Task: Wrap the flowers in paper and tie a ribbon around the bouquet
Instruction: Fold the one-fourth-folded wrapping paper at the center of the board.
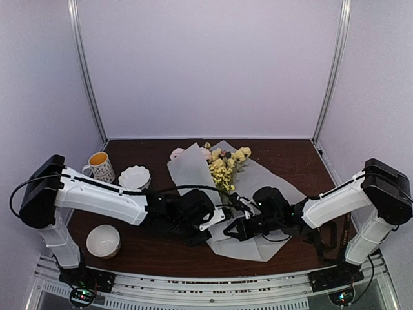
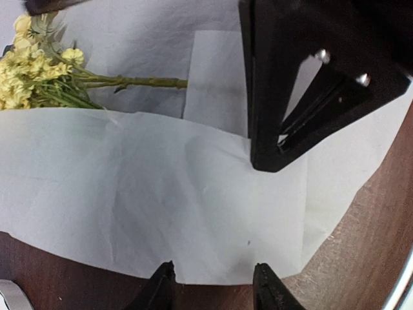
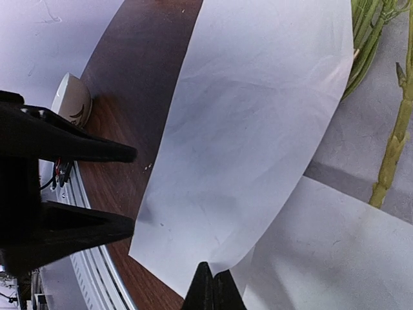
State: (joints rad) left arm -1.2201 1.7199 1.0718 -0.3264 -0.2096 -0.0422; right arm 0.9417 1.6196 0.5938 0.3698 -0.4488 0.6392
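- Left gripper (image 2: 216,287): jaws apart, at the near edge of the paper (image 2: 161,194).
- Right gripper (image 3: 213,281): pinched shut on the folded flap's corner.
- Paper lies on table (image 1: 290,155), flap partly over flowers (image 1: 226,165), blooms at far end.

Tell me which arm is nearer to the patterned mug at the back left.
Left. The mug stands just behind the left arm, close to its white link. The right arm reaches in from the opposite side, far from the mug.

White paper (image 1: 266,179), yellow flowers (image 1: 223,169)
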